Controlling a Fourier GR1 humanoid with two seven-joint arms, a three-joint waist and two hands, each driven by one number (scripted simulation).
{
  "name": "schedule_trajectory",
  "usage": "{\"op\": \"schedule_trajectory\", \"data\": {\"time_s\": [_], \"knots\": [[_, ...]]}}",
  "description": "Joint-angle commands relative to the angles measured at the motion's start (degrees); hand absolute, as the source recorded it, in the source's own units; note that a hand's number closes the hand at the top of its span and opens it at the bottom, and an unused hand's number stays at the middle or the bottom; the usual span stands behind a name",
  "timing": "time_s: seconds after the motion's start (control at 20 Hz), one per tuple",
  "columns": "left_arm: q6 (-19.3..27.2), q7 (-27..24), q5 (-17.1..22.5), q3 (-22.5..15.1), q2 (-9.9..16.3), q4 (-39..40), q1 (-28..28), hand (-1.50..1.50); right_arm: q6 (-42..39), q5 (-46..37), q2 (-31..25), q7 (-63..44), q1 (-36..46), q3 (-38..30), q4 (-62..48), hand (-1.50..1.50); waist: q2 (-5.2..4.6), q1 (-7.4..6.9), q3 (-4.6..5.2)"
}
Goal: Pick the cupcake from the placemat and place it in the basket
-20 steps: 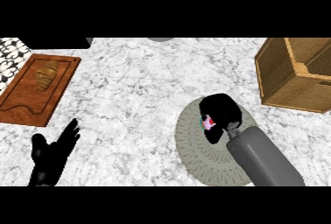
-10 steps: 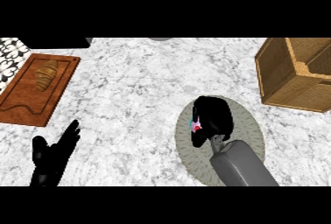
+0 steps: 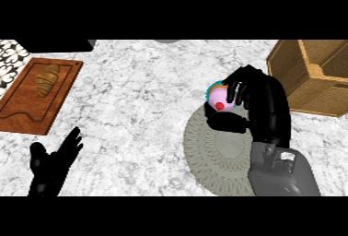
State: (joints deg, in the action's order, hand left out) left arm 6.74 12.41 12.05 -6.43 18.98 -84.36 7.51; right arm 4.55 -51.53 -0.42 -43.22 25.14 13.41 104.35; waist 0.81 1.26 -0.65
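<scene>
A cupcake (image 3: 219, 97) with pink frosting, a red cherry and a blue wrapper edge is held above the far edge of the round grey placemat (image 3: 217, 152). My right hand (image 3: 255, 103) is shut on it, fingers curled over its top and thumb below, hiding only its right side. The wicker basket (image 3: 309, 85) stands at the right, just beyond the hand. At the lower left my left hand (image 3: 54, 163) rests open over the marble counter, fingers up.
A wooden cutting board (image 3: 34, 103) with a croissant (image 3: 46, 79) lies at the left. A dark object (image 3: 58, 44) sits at the far left back, and a patterned tile (image 3: 10, 53) shows at the left edge.
My right hand has risen off the placemat with the cupcake and moved away toward the basket. The left hand has stayed put.
</scene>
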Motion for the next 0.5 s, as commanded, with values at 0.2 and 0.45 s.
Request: {"op": "schedule_trajectory", "data": {"time_s": [0.2,0.45], "knots": [[-3.17,-0.21,1.10,1.58,0.70,5.84,0.32,0.00,-10.99,0.42,-5.56,-15.02,14.83,-13.13,9.81,1.50,-0.61,-0.72,0.77],[0.44,1.93,-2.48,-1.38,-1.87,3.36,0.77,0.00,-17.34,8.43,-12.94,-16.13,19.33,-24.05,10.62,1.50,-0.56,-0.51,0.66]]}}
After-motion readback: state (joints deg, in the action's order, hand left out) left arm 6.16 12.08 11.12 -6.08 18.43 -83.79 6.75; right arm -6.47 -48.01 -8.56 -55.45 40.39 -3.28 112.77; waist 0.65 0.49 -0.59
